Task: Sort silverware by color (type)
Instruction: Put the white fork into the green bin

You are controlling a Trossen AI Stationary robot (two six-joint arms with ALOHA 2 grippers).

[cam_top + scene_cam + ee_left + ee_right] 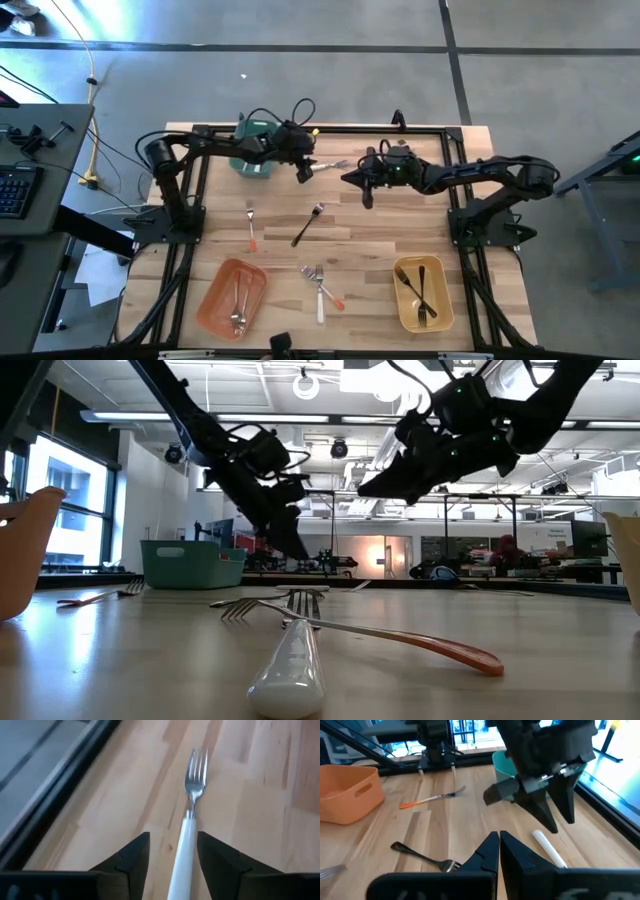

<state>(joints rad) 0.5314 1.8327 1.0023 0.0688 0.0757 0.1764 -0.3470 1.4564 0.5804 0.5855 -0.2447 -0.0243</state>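
A white-handled fork (186, 840) lies flat on the wood near the table's far edge, tines (196, 772) pointing away from my left gripper. My left gripper (172, 862) is low over it and open, one finger on each side of the handle with a gap on both sides. In the high view this gripper (301, 172) is beside the green bin (255, 152). My right gripper (499, 847) is shut and hovers a little to the right (366, 192), holding nothing. A black fork (308, 226) and an orange-handled fork (250, 229) lie mid-table.
The orange bin (215, 300) at the near left holds silver utensils, and the yellow bin (405, 300) at the near right holds black ones. A white-handled fork and an orange-tipped fork (320, 285) lie crossed between them. The black frame rail (55, 805) runs close along the far edge.
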